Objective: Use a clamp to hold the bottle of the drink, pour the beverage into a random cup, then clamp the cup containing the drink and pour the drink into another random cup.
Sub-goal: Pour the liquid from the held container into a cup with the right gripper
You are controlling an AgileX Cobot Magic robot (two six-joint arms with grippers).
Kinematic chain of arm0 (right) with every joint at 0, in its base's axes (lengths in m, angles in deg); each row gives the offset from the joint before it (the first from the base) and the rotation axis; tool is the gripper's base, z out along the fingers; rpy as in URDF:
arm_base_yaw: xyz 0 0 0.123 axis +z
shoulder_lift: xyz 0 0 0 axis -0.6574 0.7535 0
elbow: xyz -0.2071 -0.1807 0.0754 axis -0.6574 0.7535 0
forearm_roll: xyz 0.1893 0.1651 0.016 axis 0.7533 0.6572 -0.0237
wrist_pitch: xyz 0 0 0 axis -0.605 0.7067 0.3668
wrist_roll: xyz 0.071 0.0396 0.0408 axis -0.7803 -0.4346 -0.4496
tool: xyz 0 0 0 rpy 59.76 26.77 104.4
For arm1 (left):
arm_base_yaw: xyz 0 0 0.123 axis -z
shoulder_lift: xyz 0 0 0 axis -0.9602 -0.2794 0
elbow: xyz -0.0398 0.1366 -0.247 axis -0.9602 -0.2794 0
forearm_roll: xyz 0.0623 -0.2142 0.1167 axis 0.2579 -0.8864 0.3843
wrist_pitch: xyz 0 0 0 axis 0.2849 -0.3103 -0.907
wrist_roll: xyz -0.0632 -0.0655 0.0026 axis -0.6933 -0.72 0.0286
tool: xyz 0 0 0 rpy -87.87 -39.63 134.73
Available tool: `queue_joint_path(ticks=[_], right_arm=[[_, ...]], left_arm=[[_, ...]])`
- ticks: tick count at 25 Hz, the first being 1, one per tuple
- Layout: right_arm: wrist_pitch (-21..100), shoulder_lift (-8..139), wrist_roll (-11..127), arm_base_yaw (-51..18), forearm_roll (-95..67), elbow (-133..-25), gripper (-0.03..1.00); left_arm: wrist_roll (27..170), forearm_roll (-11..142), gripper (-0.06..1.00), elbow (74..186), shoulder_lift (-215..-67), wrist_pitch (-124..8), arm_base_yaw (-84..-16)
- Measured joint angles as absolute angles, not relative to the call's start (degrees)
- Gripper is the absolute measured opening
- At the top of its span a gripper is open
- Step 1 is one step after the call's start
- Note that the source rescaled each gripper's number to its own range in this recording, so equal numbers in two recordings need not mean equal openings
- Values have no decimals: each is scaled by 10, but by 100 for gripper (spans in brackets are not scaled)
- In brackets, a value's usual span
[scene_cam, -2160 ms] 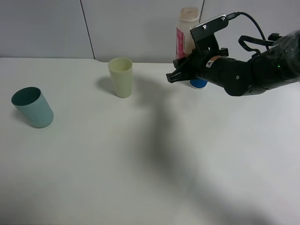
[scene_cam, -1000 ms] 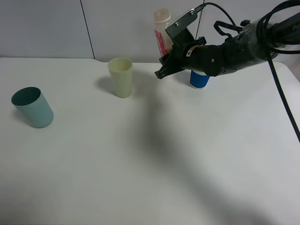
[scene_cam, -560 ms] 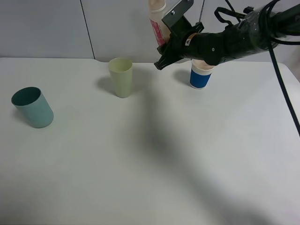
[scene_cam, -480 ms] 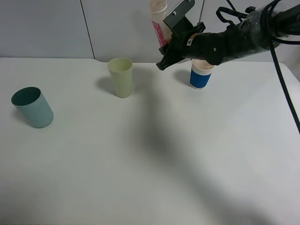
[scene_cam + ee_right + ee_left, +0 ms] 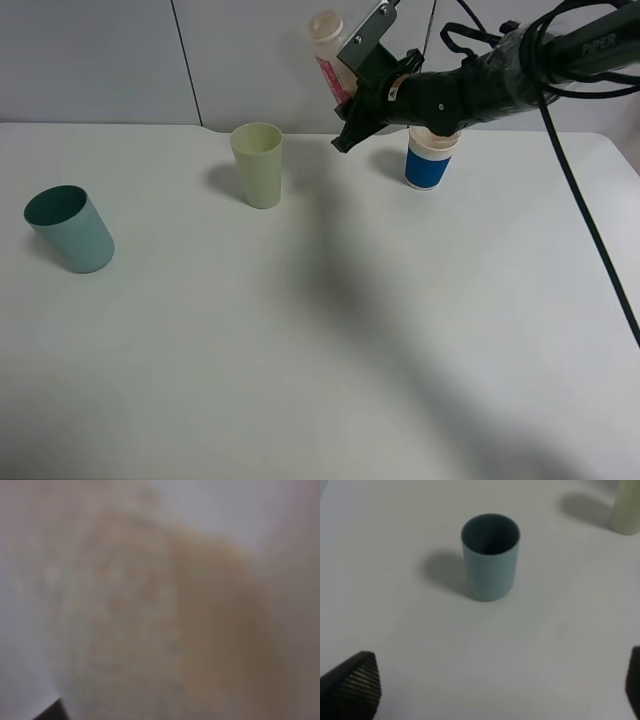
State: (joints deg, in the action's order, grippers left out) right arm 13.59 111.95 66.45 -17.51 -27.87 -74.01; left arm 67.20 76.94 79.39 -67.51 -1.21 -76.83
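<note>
1. The right end effector [image 5: 346,118] has lifted the drink bottle [image 5: 327,45] off the counter [image 5: 320,360]. It has carried it up and leftward, away from the blue-and-white cup [image 5: 427,165].
2. The bottle now sits at upper centre of the frame, its top leaning left.
3. The right end effector is pinching the bottle's lower body. The right wrist view shows only a blurred pale surface.
4. The bottle is not yet over the pale yellow cup [image 5: 258,165], lower left of it. Judgement: transport is nearly complete and pouring has not begun.
5. The left end effector [image 5: 492,695] is spread and holds nothing, hovering near the teal cup [image 5: 490,555].
</note>
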Motion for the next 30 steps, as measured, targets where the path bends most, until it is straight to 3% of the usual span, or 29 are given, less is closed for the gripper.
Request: queue_joint_path(ticks=[18,30], right_arm=[[212,1202,664,-147,-349,-890,4],[215,1222,663,-135,-405,-893,4]], left_arm=[[672,769,100,794,-675,-12,-768],[672,769,100,794,-675,-12,-768]])
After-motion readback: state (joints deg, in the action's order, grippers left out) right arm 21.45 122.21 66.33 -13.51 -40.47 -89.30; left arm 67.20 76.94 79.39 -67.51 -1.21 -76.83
